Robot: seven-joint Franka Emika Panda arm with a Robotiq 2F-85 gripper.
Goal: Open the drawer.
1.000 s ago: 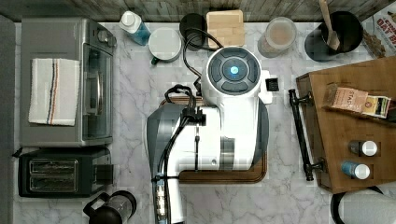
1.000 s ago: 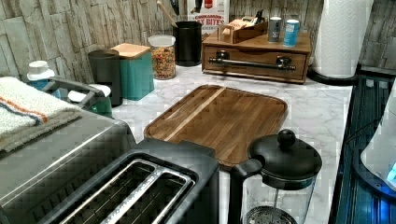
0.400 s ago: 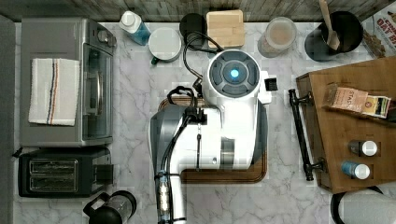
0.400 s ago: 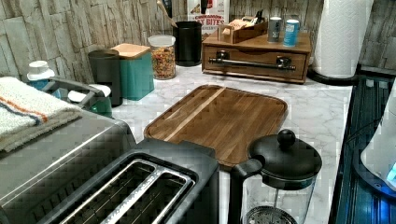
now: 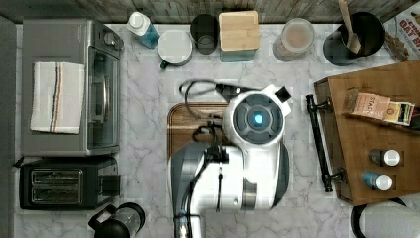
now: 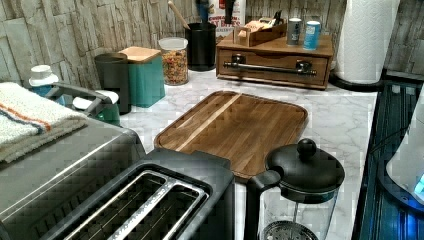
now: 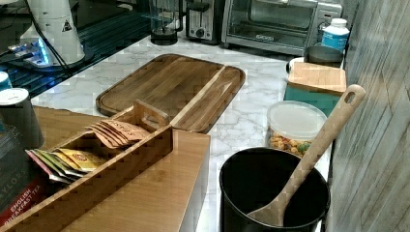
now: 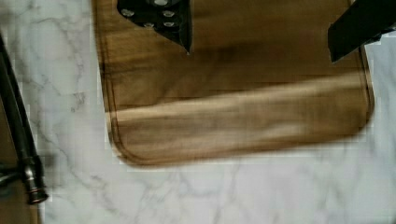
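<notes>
The drawer point(image 6: 274, 61) is a brown wooden box front under a wooden cabinet top, shut flush, with a long black bar handle point(image 6: 270, 68) across it. From above, that handle point(image 5: 319, 144) runs along the cabinet's edge at the top view's right. The wrist view catches one end of the handle point(image 8: 21, 144) at the picture's edge. My gripper point(image 8: 259, 39) is open, with both black fingertips point(image 8: 180, 25) hovering over the cutting board and nothing between them. My arm point(image 5: 255, 119) stands over the board, a short way from the handle.
A wooden cutting board point(image 6: 235, 127) lies mid-counter. Tea bags and bottles sit on the cabinet top point(image 5: 376, 144). A toaster oven point(image 5: 69, 87), toaster point(image 5: 64, 183) and French press point(image 6: 300, 185) line one side. Jars and a utensil pot point(image 7: 270, 193) stand by the wall.
In the top view my arm has swung toward the picture's bottom and slightly right, uncovering the board's upper left corner. The drawer has stayed shut.
</notes>
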